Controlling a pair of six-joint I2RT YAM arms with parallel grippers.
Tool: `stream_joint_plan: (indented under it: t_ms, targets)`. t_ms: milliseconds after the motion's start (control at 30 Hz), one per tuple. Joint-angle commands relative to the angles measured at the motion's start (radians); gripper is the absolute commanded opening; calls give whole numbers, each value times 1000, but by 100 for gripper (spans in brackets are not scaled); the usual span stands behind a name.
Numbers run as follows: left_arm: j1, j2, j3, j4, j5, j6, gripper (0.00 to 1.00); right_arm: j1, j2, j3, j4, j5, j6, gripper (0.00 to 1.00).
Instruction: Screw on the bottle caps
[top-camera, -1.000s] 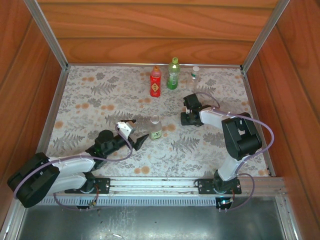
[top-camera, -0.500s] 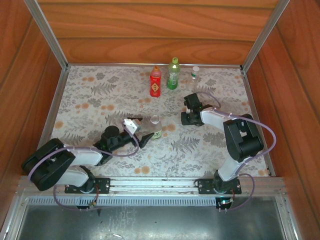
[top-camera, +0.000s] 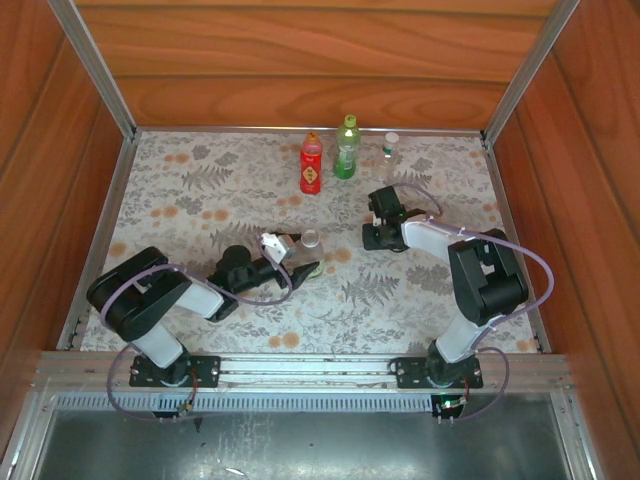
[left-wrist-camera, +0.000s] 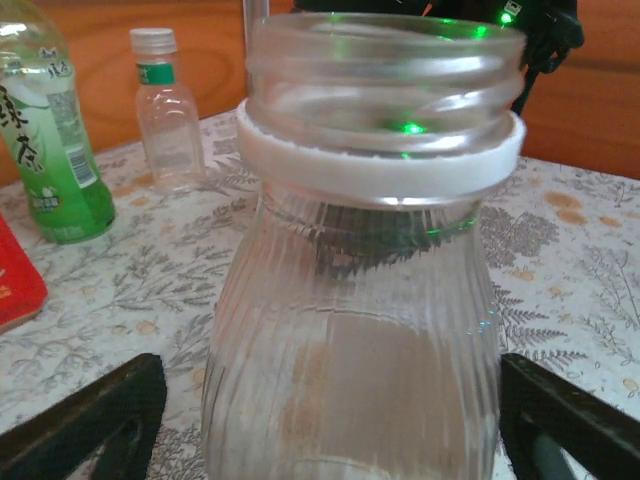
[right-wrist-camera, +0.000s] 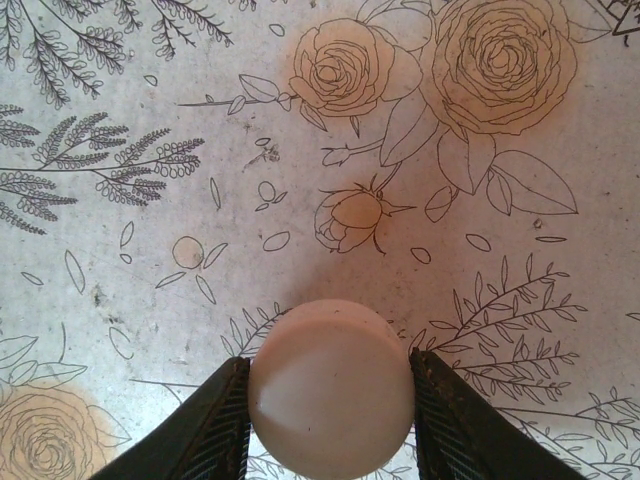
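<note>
A ribbed clear bottle (left-wrist-camera: 360, 300) with an open mouth and a white neck ring stands between the fingers of my left gripper (left-wrist-camera: 335, 420). In the top view this bottle (top-camera: 311, 245) is mid-table, with my left gripper (top-camera: 297, 257) around its lower body. The left finger (left-wrist-camera: 90, 420) stands a little off the bottle's side, and the right finger (left-wrist-camera: 570, 420) is at its edge. My right gripper (right-wrist-camera: 330, 400) is shut on a white bottle cap (right-wrist-camera: 332, 388), just above the flowered table cover. In the top view the right gripper (top-camera: 380, 237) points down, to the right of the bottle.
At the back stand a red bottle (top-camera: 311, 165), a green bottle (top-camera: 347, 148) and a small clear bottle (top-camera: 390, 146), each capped. From the left wrist, the green bottle (left-wrist-camera: 50, 140) and the small clear bottle (left-wrist-camera: 165, 110) are behind on the left. Wooden walls surround the table.
My left arm has reached forward and brought its gripper around the clear bottle, and its jaws have begun to narrow. The right gripper has stayed put with the cap.
</note>
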Motion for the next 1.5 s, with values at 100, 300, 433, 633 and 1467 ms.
stream_joint_plan:
  t_ms: [100,300,433,633,1467]
  targets:
    - [-5,59,33,104,52,-5,77,5,-87,27,-65,-20,4,43]
    - [-5,60,29,104,51,4,64,16,-154,73,-163,-63,-7,43]
    - [-4,70,35,104,56,7,63,47,-202,140,-272,-75,-16,42]
    - [-5,91,49,104,76,18,62,112,-267,262,-392,-154,-16,42]
    - [1,133,83,104,95,-2,58,381,-143,577,-621,-183,-74,40]
